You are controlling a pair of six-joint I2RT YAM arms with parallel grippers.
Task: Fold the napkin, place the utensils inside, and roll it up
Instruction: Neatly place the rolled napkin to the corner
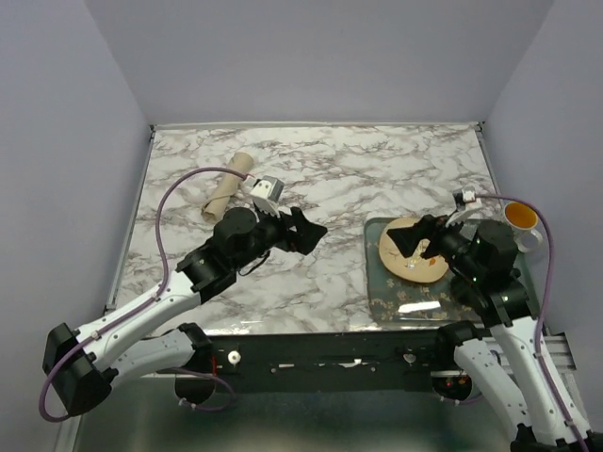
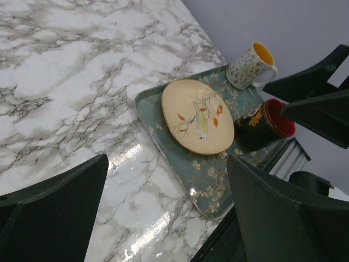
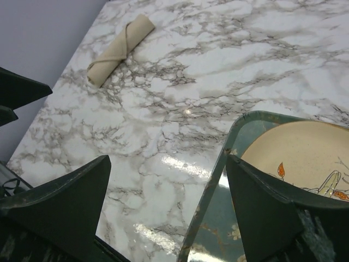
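Right wrist view crops the plate [image 3: 297,147] behind its fingers [image 3: 272,213].

The rolled napkin [image 3: 120,50] shows only its outer wraps, so whatever lies inside it cannot be told. From above, the right claw [image 1: 413,237] covers the middle of the plate [image 1: 415,270]. The arm behind it hides the right part of the tray [image 1: 382,299] and the near side of the white mug [image 1: 521,217]. It also covers the place of the dark mug [image 2: 259,124], which shows only in the left wrist view. In the right wrist view the plate runs off the right edge and the tray off the bottom, both partly behind a finger [image 3: 272,213]. In the left wrist view another finger [image 2: 283,218] hides part of the tray's near edge.
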